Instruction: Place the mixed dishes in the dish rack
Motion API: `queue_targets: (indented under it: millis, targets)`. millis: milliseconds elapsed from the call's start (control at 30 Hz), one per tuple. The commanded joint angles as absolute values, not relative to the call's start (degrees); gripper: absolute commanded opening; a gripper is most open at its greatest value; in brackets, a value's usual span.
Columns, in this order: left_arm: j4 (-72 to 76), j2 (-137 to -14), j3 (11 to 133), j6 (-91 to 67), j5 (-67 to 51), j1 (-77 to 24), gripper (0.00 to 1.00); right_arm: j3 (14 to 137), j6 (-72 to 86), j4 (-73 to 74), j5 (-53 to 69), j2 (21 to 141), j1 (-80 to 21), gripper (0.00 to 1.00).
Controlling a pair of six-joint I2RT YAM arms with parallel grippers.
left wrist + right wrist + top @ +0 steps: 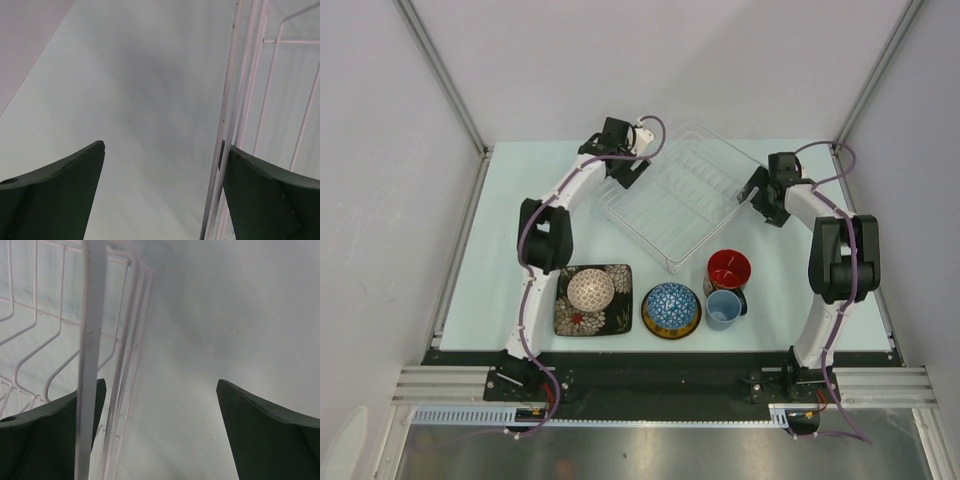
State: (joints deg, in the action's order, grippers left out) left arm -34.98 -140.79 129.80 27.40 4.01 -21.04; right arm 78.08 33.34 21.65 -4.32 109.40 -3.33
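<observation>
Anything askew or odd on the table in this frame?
The dish rack sits skewed, diagonal to the edges of the table, with an open claw at each end: left claw, right claw. The small patterned bowl appears to lie upside down on the black square plate. No spills or damage show.

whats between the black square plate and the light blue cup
The blue mosaic bowl sits between the black square plate and the light blue cup; the top view shows it.
</observation>
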Motion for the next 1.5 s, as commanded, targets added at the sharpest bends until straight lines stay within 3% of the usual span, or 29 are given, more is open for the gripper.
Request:
queue_targets:
  millis: [0,200,667,800,1000,1300,1433,1467]
  targets:
    - [-32.78,-137.11,128.93,27.51,3.34,-20.13,0.96,80.16,40.51,16.53,3.51,107.85,-1.41,1.0]
    - [-32.43,-137.9,129.37,28.74,2.99,-20.21,0.96,80.16,42.36,14.51,2.02,102.4,1.49,1.0]
    - [-28.57,-132.02,119.45,30.67,1.32,-20.48,0.93,80.51,44.12,16.96,-3.77,108.11,0.18,1.0]
    - [-27.42,-131.05,116.98,31.64,1.85,-20.65,0.91,89.62,39.65,27.57,-8.16,111.15,-3.25,1.0]
    - [-34.26,-128.41,126.99,27.69,-1.84,-20.39,0.95,88.69,40.43,26.2,-8.26,110.49,-3.51,1.0]
    - [-43.29,-121.21,130.43,25.14,-5.62,-20.21,0.99,91.93,37.62,26.98,-11.07,110.13,-1.85,1.0]
    - [-44.74,-110.79,116.67,22.42,-9.05,-20.04,0.98,93.42,36.65,26.72,-10.81,110.83,-0.44,1.0]
    - [-43.87,-108.83,108.37,22.33,-9.31,-20.13,0.98,93.78,36.56,26.63,-10.64,111.09,-0.35,1.0]
